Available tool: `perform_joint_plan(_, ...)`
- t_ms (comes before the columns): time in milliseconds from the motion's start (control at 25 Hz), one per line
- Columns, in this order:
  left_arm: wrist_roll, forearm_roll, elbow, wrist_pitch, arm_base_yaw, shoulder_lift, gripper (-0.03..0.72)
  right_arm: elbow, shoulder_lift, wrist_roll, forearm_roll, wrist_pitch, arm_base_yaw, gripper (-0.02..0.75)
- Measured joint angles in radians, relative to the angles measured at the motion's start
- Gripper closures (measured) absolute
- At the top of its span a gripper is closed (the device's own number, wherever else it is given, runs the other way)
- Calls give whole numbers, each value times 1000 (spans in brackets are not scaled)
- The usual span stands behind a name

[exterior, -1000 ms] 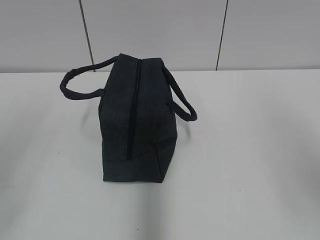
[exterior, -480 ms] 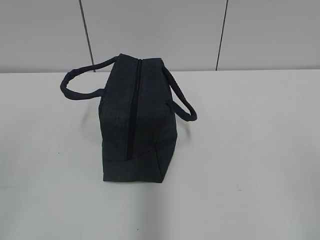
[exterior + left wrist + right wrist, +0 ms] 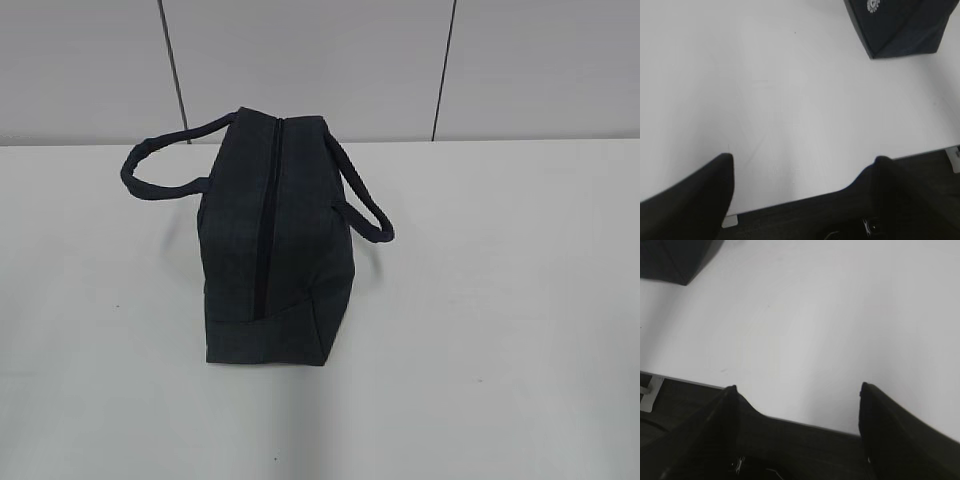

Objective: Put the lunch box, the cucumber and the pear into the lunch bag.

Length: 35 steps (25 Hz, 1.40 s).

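1. Nearest the cams: left gripper (image 3: 802,175), dark fingers spread wide w/ nothing between them, hung over the near edge of the white table (image 3: 765,100). It touched nothing.
2. Right gripper (image 3: 796,407) was the same: jaws spread, empty, poised at the table's near edge, bare tabletop beyond it.
3. Neither arm showed in the exterior view, so both sat well back from the work area.
4. Mid-table: dark navy fabric box-shaped lunch bag (image 3: 270,250) stood upright, end-on to the exterior cam, well apart from both grippers. One lower corner of it showed at the top of each wrist view, w/ a white round logo (image 3: 873,5) on the side facing the left arm.
5. The bag's top zipper (image 3: 268,215) ran as a dark line along the top, away from the cam; it looked zipped shut, no silver lining visible.
6. Two loop handles (image 3: 150,165) flopped out, one to each side.
7. Farthest: grey panelled wall (image 3: 400,60) behind the table.
8. Lunch box, cucumber & pear: not in any view. Whether they were inside the bag couldn't be told.
9. Judgement: w/ bag closed, items out of sight & both grippers empty, it was either the very start or done; the pics didn't settle which.
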Motion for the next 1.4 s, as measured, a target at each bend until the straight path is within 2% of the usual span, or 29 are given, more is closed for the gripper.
perform_joint_plan(200, 7, 7, 32, -61, 0, -6, 139, 24, 0, -24, 0, -86, 0, 187)
perform_joint_plan(880, 7, 7, 35, -70, 5, -6, 139, 34, 0, -51, 0, -86, 0, 187)
perform_joint_plan(1080, 9, 7, 35, -70, 71, -6, 139, 34, 0, -51, 0, -86, 0, 187)
perform_joint_plan(1400, 10, 7, 35, -70, 161, -50, 149, 34, 0, -51, 0, -86, -49, 187)
